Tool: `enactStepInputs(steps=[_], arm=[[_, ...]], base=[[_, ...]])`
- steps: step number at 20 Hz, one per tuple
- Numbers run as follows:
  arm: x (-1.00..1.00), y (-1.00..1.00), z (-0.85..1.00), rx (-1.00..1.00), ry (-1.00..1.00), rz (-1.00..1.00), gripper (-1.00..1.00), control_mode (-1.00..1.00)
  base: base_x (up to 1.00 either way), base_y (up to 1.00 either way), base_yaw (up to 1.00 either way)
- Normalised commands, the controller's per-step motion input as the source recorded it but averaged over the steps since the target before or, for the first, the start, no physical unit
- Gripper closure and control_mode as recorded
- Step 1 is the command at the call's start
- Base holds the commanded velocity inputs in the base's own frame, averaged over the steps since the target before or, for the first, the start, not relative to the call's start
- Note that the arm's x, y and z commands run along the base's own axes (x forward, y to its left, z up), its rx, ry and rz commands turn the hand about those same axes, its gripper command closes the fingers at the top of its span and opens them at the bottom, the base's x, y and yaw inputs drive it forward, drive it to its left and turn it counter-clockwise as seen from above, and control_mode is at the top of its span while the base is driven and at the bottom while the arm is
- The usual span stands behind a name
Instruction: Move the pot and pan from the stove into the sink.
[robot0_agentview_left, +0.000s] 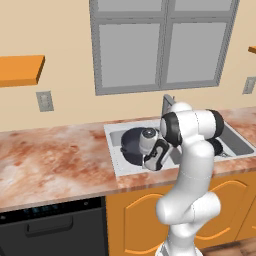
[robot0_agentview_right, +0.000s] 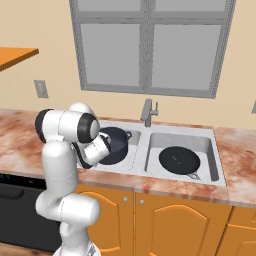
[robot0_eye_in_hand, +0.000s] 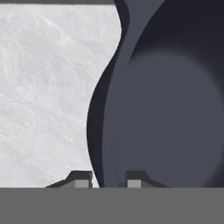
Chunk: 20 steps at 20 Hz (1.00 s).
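The dark navy pot (robot0_agentview_left: 130, 145) sits in the left basin of the steel sink (robot0_agentview_left: 113, 131), near its front wall. My gripper (robot0_eye_in_hand: 108, 179) is open around the pot's (robot0_eye_in_hand: 175, 109) near rim, one fingertip inside and one outside the wall. In the right base view the gripper (robot0_agentview_right: 100, 152) reaches down from the left onto the pot (robot0_agentview_right: 117, 142). The flat black pan (robot0_agentview_right: 179, 159) lies in the sink's (robot0_agentview_right: 216, 145) right basin with its handle toward the front right. My arm partly hides the pan (robot0_agentview_left: 216, 146) in the left base view. The stove is out of view.
A grey faucet (robot0_agentview_right: 147, 112) stands behind the divider between the basins. Marbled counter (robot0_agentview_left: 55, 160) runs to either side. A black dishwasher (robot0_agentview_left: 50, 225) and orange cabinet doors (robot0_agentview_right: 175, 225) lie below. Behind the sink is a window (robot0_agentview_right: 147, 45).
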Motion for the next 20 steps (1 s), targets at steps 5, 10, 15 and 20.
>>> enactStepInputs(steps=[5,10,15,20], arm=[[0.00,0.00,0.47,0.00,-0.01,-0.06,-1.00,-1.00],[0.00,0.00,0.93,0.00,-0.09,-0.06,-1.00,-1.00],[-0.08,0.00,1.00,0.00,-0.07,-0.04,-1.00,-1.00],[-0.40,-0.04,0.98,0.00,-0.02,-0.07,-1.00,-1.00]], base=[[0.00,0.00,0.00],[0.00,0.00,0.00],[0.00,0.00,0.00],[0.00,0.00,0.00]])
